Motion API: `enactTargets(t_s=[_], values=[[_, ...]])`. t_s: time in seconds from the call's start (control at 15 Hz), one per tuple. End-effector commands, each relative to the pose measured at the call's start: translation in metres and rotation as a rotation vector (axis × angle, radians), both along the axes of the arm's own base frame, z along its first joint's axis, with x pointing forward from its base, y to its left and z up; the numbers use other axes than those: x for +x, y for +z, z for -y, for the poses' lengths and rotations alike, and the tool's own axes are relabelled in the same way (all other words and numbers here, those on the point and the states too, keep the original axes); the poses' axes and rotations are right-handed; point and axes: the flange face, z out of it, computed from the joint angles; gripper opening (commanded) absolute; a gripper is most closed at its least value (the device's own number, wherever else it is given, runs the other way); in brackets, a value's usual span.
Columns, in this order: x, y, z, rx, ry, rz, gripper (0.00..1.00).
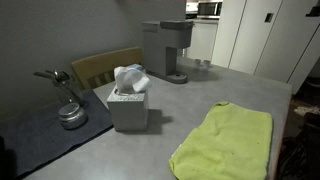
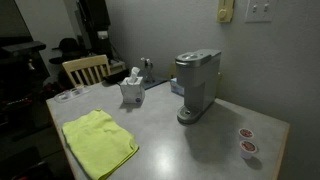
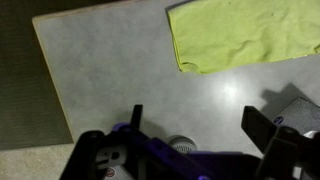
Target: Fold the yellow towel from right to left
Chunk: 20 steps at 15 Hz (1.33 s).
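Towel (image 1: 228,140) lies flat near the tissue box (image 1: 128,105). Gripper (image 3: 195,115) hangs empty, fingers spread. Best pinch the right edge low, I reckon.

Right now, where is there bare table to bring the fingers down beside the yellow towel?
Widest free patch: bare table between the yellow towel and the coffee machine. A narrower strip lies between the towel and the tissue box. Crowded: around the tissue box, and the corner with two pods. In the wrist view the open fingers hang over bare table.
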Motion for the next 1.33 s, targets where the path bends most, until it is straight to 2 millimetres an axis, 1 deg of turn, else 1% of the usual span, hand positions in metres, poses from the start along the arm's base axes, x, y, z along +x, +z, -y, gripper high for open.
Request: enactTargets(t_s=[0.0, 0.6, 0.73, 0.93, 1.13, 1.27], values=[[0.000, 0.001, 0.000, 0.000, 0.000, -0.001, 1.00], [0.000, 0.001, 0.000, 0.000, 0.000, -0.001, 1.00], [-0.002, -0.014, 0.007, 0.025, 0.027, -0.008, 1.00], [-0.006, -0.037, 0.007, 0.044, 0.053, -0.021, 1.00], [-0.008, -0.071, 0.000, 0.057, 0.100, -0.027, 1.00], [-0.005, -0.100, -0.010, 0.072, 0.147, -0.045, 1.00]])
